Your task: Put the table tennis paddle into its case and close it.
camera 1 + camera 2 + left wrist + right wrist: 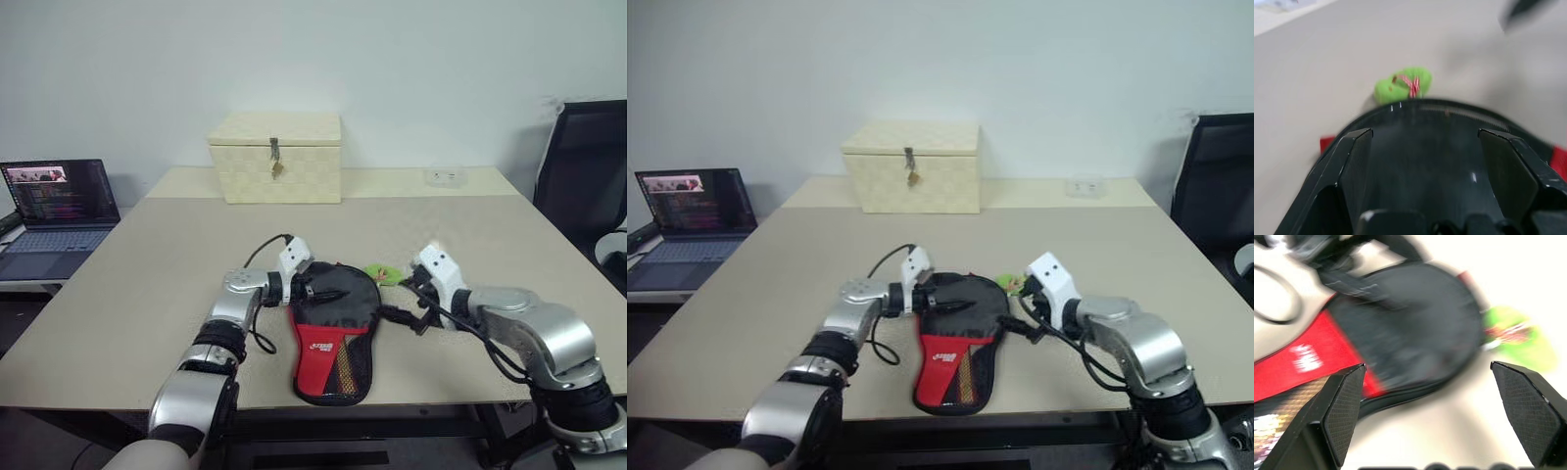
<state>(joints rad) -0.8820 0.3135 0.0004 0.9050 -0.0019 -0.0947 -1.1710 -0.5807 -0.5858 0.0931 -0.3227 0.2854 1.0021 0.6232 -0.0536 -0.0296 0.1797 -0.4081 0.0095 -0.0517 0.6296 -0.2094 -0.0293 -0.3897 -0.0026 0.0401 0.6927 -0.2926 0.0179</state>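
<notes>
Two grippers, left over the case and right just beside it, both wide open and empty, case flat on the surface, seemingly zipped.

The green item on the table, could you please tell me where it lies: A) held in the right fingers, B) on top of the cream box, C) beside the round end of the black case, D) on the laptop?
C: the green item lies on the table right beside the round end of the case, between the two arms.
</notes>
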